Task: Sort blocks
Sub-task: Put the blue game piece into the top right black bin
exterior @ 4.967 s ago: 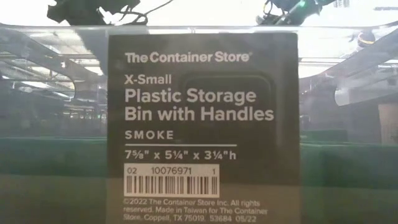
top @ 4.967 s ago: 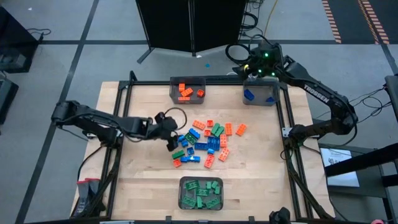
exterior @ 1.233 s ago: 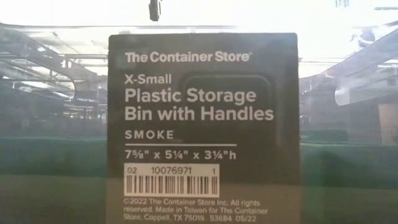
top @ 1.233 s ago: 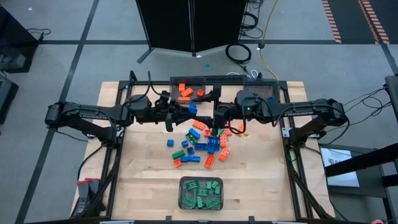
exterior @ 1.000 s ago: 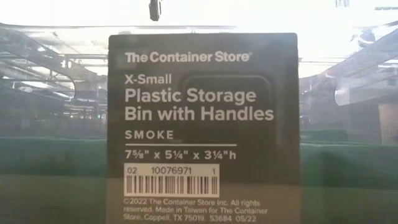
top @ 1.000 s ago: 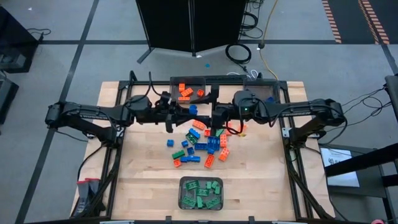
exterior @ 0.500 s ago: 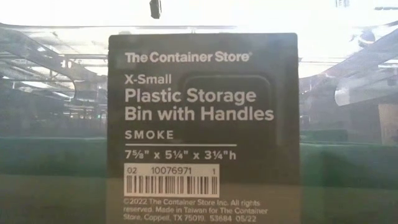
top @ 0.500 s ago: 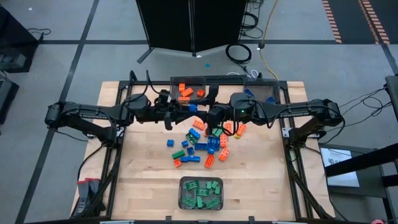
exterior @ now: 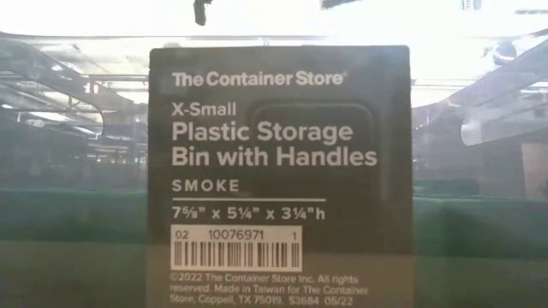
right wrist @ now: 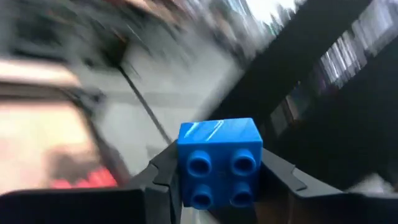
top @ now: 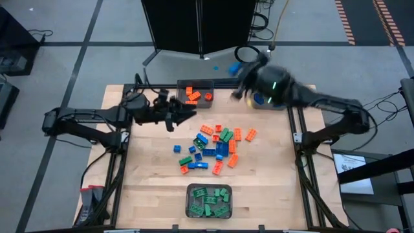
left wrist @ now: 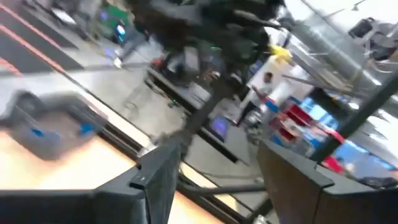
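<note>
Since half a second ago the right arm has swung up and away from the centre of the pale wooden counter toward its far right corner, and the left arm has drawn back to the left. Right gripper: fingers clamped on a small blue studded plastic brick, four studs facing the wrist camera; from above it shows as a blue blur past the counter's far edge, arm smeared by motion, elbow bent over the right rail. Left gripper: fingers spread apart and empty, held just in front of the grey translucent bin with orange bricks; arm stretched high above the counter from the left side, wrist pointing right. Loose pile of orange, green and blue studded bricks lies mid-counter, well apart from both grippers. Grey translucent bin of green bricks sits at the near edge. Far-right bin mostly hidden under the right arm. Low view filled by a dark bin label.
</note>
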Tool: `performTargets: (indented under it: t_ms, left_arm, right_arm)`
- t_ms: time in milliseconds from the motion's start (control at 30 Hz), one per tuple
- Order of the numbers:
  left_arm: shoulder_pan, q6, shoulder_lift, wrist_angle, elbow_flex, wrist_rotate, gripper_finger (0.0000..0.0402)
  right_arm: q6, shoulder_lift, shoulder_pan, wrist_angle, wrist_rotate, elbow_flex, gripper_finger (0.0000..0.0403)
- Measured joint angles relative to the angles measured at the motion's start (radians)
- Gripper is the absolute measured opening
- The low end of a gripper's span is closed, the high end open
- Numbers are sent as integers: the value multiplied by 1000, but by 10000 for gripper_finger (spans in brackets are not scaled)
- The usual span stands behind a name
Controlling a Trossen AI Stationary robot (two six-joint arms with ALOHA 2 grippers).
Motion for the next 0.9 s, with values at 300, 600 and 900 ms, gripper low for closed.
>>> performTargets:
  t_ms: [300,600,900]
  left_arm:
    - [62,78,-98,-165,0,-75,219]
    - [95,78,-118,-255,0,-79,219]
    - [106,78,-117,-312,0,-85,219]
  right_arm:
    - [460,-173,-445,-206,-142,-324,121]
    - [774,-187,-528,1,-224,-726,121]
    - [906,-105,-578,79,-216,-830,121]
